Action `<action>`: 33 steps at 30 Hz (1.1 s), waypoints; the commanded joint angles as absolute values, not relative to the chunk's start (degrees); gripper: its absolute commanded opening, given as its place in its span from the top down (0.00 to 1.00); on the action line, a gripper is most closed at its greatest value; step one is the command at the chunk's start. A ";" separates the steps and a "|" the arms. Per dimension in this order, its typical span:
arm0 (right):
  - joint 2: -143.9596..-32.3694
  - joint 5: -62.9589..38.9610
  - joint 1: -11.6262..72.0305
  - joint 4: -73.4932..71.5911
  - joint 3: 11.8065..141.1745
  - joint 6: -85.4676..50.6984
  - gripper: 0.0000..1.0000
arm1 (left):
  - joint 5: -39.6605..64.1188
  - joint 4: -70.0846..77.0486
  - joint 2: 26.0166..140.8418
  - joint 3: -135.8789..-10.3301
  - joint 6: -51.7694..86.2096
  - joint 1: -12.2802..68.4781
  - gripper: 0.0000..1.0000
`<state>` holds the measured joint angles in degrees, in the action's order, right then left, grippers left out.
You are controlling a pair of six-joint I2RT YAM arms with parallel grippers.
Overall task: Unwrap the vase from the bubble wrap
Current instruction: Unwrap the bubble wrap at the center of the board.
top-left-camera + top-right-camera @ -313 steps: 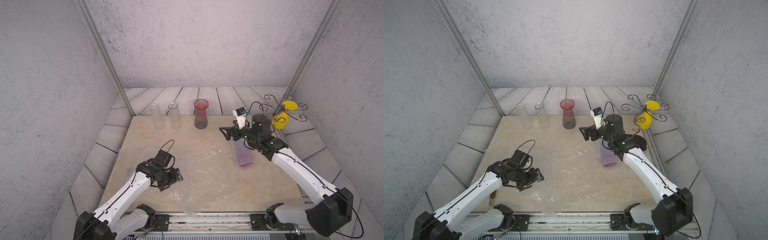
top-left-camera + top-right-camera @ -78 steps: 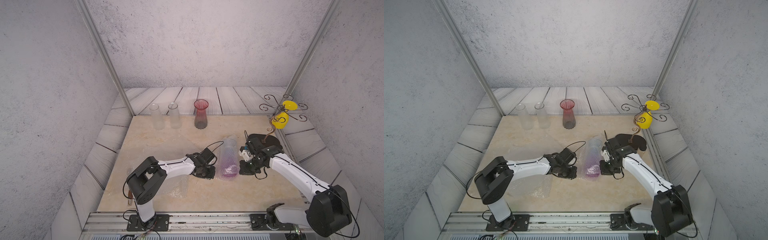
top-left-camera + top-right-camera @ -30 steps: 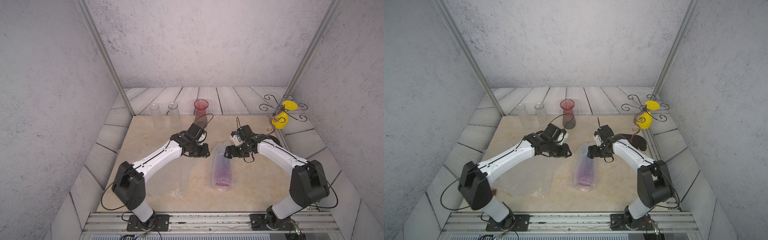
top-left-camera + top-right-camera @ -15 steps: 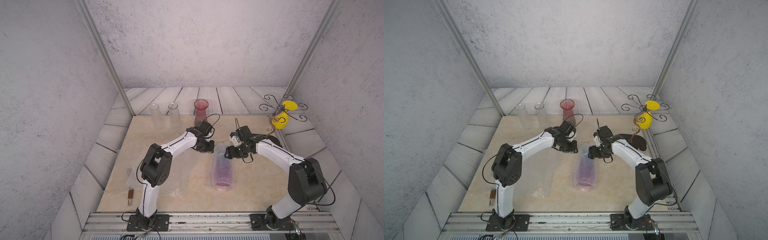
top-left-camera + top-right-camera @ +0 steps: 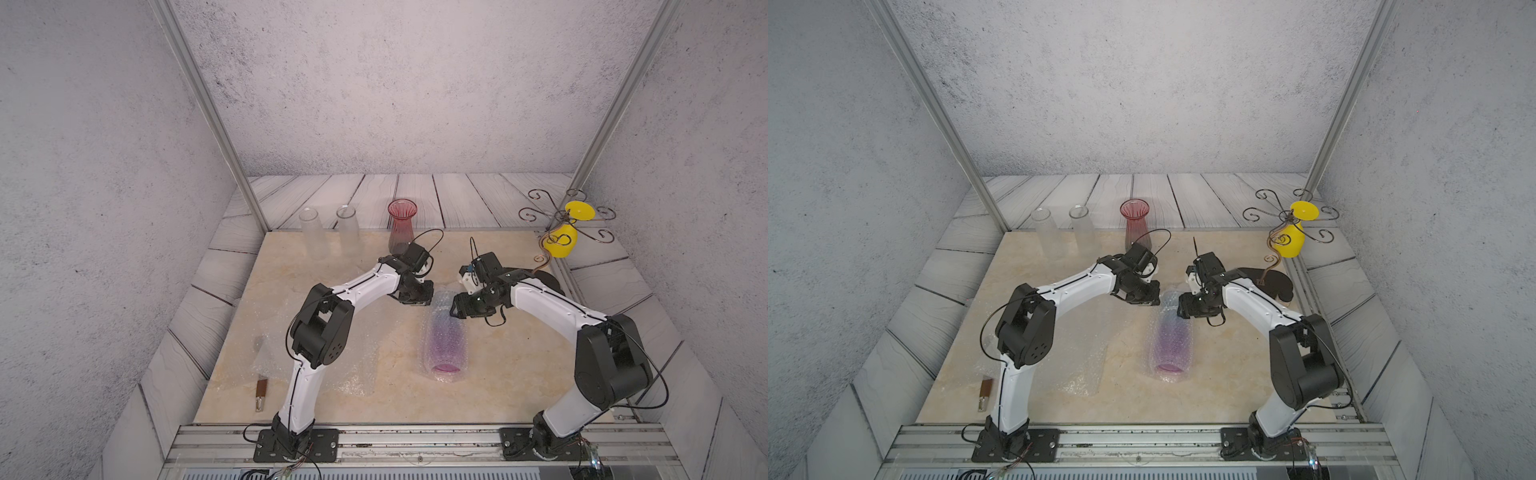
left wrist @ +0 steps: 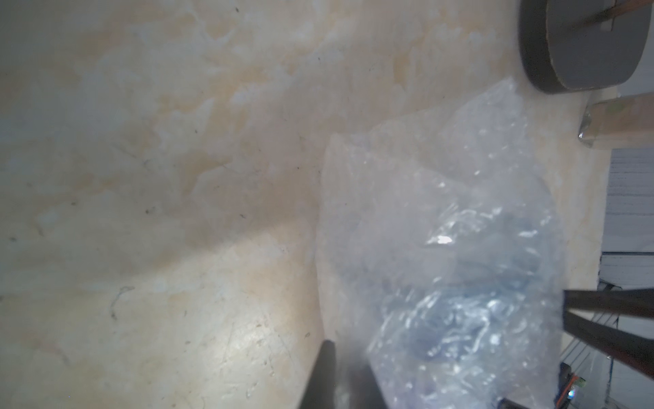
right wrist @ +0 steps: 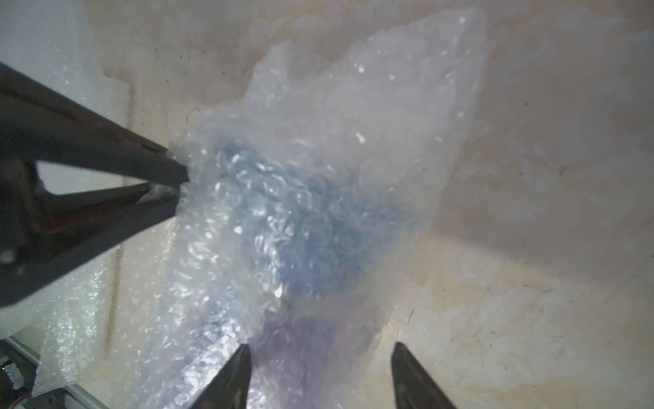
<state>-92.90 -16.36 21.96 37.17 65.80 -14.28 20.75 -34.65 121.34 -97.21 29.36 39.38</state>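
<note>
Clear, flattened plastic, a spent sheet (image 5: 353,376), lies nearest the arm bases on the left arm's side. Beyond it, the bubble wrap (image 5: 444,316) encloses the purple vase (image 5: 445,368), which lies on its side between the arms. At the roll's far end, the left gripper (image 7: 178,180) has just clamped onto the wrap's edge. The right gripper (image 7: 320,354) has narrowed, but its jaws stand apart, straddling the wrap. One anchor appears set, so peeling awaits the second pinch. Farthest back stands a red vase (image 5: 401,224).
</note>
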 commanded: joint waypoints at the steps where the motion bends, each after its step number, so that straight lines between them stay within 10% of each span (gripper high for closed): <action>1: -94.77 -16.13 22.20 37.94 64.52 -13.41 0.49 | 19.37 -32.61 119.57 -96.36 30.22 39.29 1.00; 9: -93.91 -14.63 21.92 37.26 62.39 -12.11 0.99 | 16.44 -30.27 114.60 -89.47 32.81 36.22 1.00; 33: -88.52 -5.52 20.02 39.32 60.18 -10.21 1.00 | 8.07 -29.28 107.47 -79.47 35.97 32.26 1.00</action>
<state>-91.31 -13.43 21.69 31.24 61.49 -11.07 18.09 -26.74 109.67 -80.93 34.63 35.46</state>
